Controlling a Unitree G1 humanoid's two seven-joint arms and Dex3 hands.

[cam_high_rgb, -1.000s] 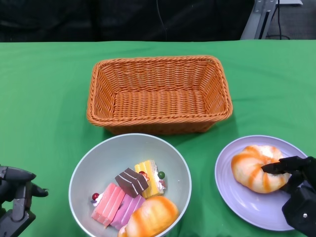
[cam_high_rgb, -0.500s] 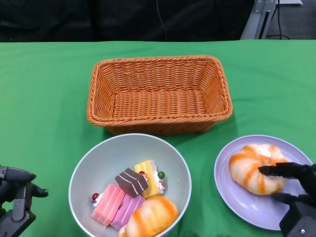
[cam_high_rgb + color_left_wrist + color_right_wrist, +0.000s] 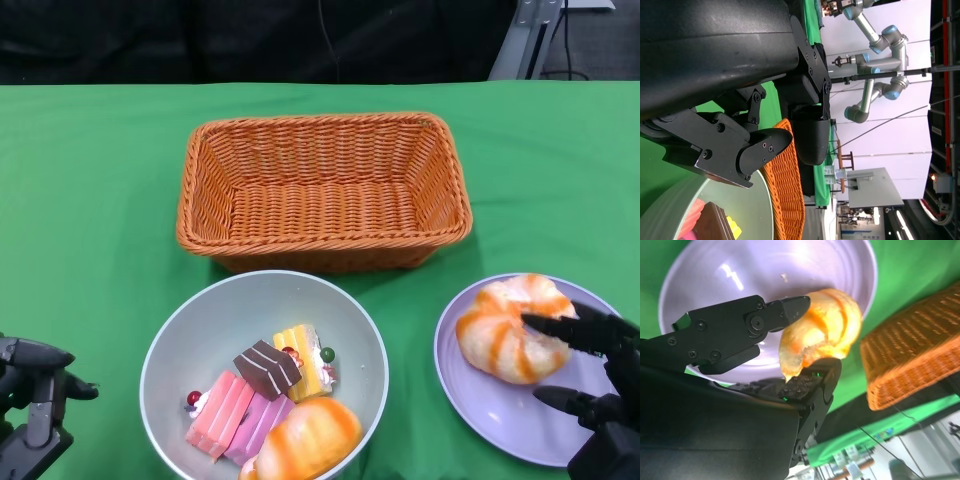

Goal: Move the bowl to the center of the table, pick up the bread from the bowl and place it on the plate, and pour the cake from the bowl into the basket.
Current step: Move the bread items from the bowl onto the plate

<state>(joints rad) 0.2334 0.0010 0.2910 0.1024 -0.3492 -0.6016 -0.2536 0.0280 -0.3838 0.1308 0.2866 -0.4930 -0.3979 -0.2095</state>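
Now, right hand over the near side of the plate. Its fingers are spread, one fingertip lying against the bread roll there and another apart from it, closer to the robot; the wrist view shows the roll between two fingers, touched at least by one. Whether it is truly pinched or just released, cannot tell. The roll sits on the plate's far half, just beyond the hand.

The left hand hangs by the table's near edge with nothing in it, fingers loosely curled and apart.

The bowl stands between the two hands, nearer the left one. Inside are cake slices and a second bread roll, which lies at the bowl's near rim, on the side toward the right hand, its long axis slanting away from that hand's side.

Judgement: the second roll comes next. It lies inward of the right hand across a strip of green cloth, so the right hand is the closer reach. The basket waits beyond the bowl, well away from both hands.
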